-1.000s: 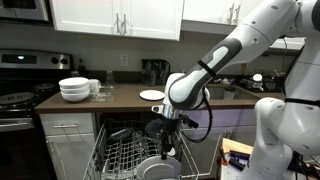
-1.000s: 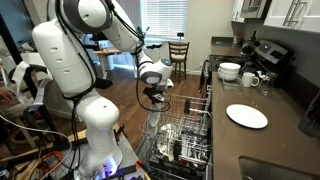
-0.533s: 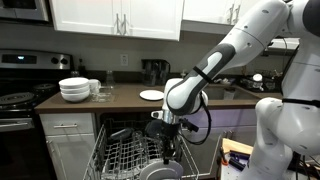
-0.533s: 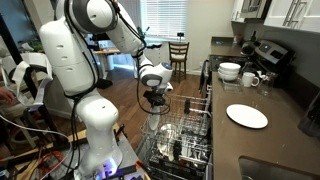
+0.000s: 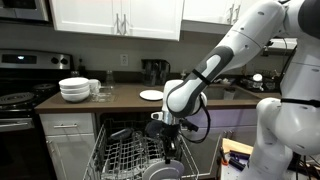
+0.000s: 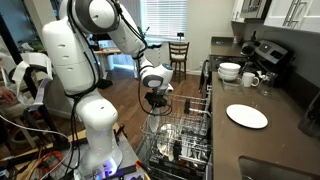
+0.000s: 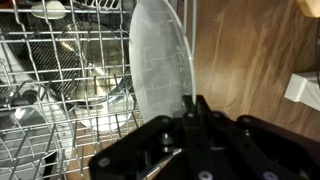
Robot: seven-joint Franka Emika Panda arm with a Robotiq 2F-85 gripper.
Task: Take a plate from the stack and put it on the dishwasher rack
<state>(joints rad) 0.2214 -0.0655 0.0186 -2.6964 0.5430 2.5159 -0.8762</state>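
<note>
Hand (image 7: 192, 108) pinched shut on the rim of one white plate (image 7: 155, 60), held upright at the edge of the dishwasher rack (image 7: 50, 110). Stack (image 6: 246, 116) lies on the surface (image 6: 290, 135), well apart.

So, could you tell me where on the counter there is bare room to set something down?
Bare counter lies between the cups and the stack. The corner by the bowls is crowded, and so is the rack.
</note>
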